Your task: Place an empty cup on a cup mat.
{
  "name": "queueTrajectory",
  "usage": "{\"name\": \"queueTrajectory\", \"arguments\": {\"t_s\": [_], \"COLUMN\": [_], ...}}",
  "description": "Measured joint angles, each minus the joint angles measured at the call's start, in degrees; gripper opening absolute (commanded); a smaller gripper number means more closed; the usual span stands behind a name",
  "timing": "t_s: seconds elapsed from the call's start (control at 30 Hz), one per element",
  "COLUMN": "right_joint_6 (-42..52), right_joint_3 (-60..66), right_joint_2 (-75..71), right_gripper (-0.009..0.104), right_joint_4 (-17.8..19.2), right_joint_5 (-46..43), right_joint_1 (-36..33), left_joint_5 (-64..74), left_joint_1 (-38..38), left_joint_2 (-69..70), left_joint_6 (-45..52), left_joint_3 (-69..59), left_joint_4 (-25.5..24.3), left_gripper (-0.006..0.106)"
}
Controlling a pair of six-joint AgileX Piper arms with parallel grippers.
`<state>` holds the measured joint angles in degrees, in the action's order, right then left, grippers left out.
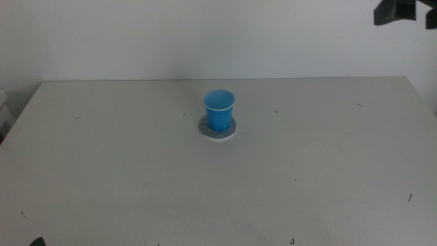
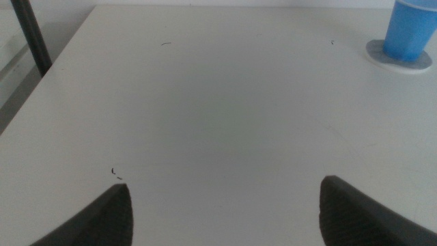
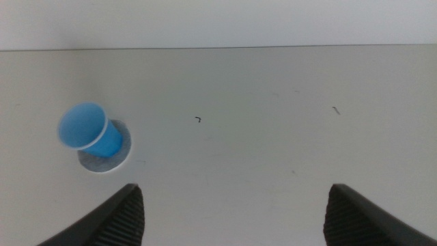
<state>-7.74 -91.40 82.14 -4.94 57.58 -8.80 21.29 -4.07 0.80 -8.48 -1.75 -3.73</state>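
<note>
One small bright blue tapered plastic cup (image 1: 219,111) stands upright on one flat round mottled grey cup mat (image 1: 218,132), and both grippers are clear of them.

The cup sits touching the mat, a little off the mat's middle, so that a crescent of pale-edged grey disc shows on the side nearer the camera in the middle view; its inside is blue and holds nothing. The mat lies flat on the pale grey worktop (image 1: 307,178). The left gripper (image 2: 225,208) hangs low over the worktop, well apart from the cup, its two dark fingers spread wide with only bare worktop between them. The right gripper (image 3: 232,212) hovers high above the worktop, well away from the cup, fingers likewise spread wide, holding nothing.
</note>
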Motion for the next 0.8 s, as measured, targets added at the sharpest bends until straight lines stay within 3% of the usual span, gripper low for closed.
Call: {"name": "queueTrajectory", "arguments": {"t_s": [0.27,0.43,0.8], "right_joint_6": [0.41,0.61,0.47], "right_joint_3": [17.41,29.95,58.11], "right_joint_2": [-15.36,-26.29,-48.49], "right_gripper": [0.069,0.072,0.094], "right_joint_4": [2.62,4.94,8.79], "right_joint_5": [-5.0,-13.01,-35.16], "right_joint_1": [0.13,0.13,0.13], "left_joint_5": [0.0,0.0,0.0], "left_joint_1": [0.0,0.0,0.0], "left_joint_2": [0.0,0.0,0.0], "left_joint_6": [0.0,0.0,0.0], "left_joint_3": [0.0,0.0,0.0], "left_joint_4": [0.0,0.0,0.0], "left_gripper": [0.105,0.105,0.105]}}
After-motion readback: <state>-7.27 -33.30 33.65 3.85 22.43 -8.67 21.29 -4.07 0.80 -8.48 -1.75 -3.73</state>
